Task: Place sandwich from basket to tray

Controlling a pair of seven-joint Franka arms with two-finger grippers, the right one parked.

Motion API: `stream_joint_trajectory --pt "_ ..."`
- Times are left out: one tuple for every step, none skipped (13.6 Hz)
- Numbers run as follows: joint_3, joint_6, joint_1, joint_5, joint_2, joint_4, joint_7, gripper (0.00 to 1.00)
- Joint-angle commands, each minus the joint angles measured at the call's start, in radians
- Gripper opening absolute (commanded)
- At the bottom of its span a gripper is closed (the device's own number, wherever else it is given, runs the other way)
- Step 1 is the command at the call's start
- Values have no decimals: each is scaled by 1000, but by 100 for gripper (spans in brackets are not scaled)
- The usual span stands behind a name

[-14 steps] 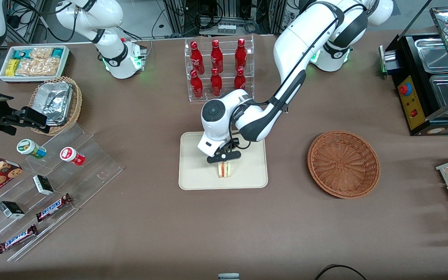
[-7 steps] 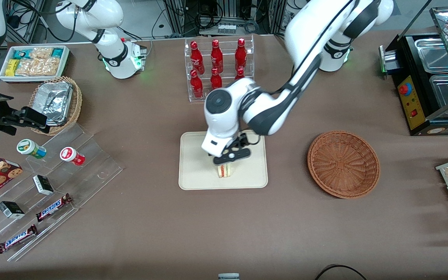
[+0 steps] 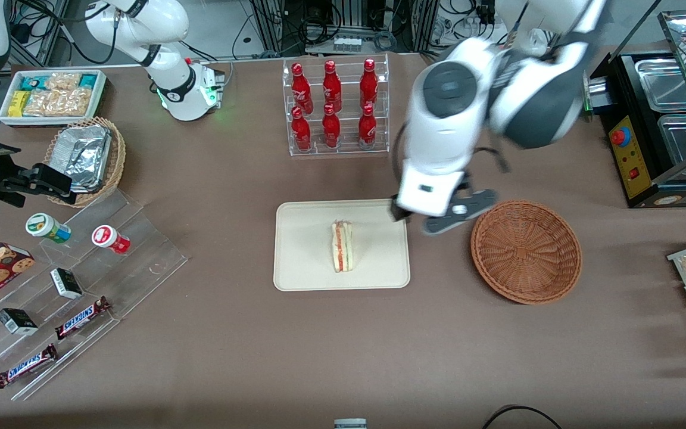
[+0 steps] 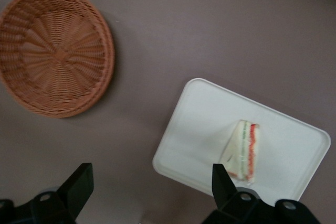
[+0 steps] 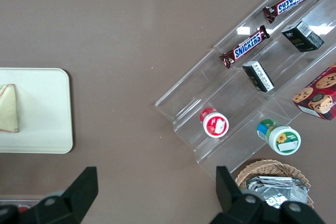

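Sandwich point(image 3: 342, 246) lies on its edge alone on the tray point(image 3: 301, 262), uncovered now that the gripper point(image 3: 438, 217), fingers spread and empty, has lifted away to hang high between tray and basket point(image 3: 526, 251).

Table point(image 3: 230, 179) covered in brown cloth, seen in all views. Clear rack point(image 3: 337, 107) of red bottles set near table's farther edge. Clear stepped stand point(image 3: 99, 262) with candy bars, cups, small boxes placed toward parked arm's end. Tan basket point(image 3: 84, 158) of foil containers and white bin point(image 3: 51, 95) of snacks noted there too. Black warmer point(image 3: 658, 125) with steel pans located at working arm's end. Cables and metal frames seen past table edge.
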Motion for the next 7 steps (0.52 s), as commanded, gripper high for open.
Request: stream_joint_trajectory --pt "-4 -79 114 -58 -122 -77 169 99" --pt "-6 -120 162 -65 -144 -77 252 99" --pt "-4 -152 207 -88 -168 -77 333 99" --pt "-4 -180 260 -104 -188 -77 416 99" --pt "-4 -203 314 -122 -207 -77 503 99" --pt "-4 -222 349 -144 -219 -77 577 99" --pt "-4 -242 386 -150 -230 -77 646 99"
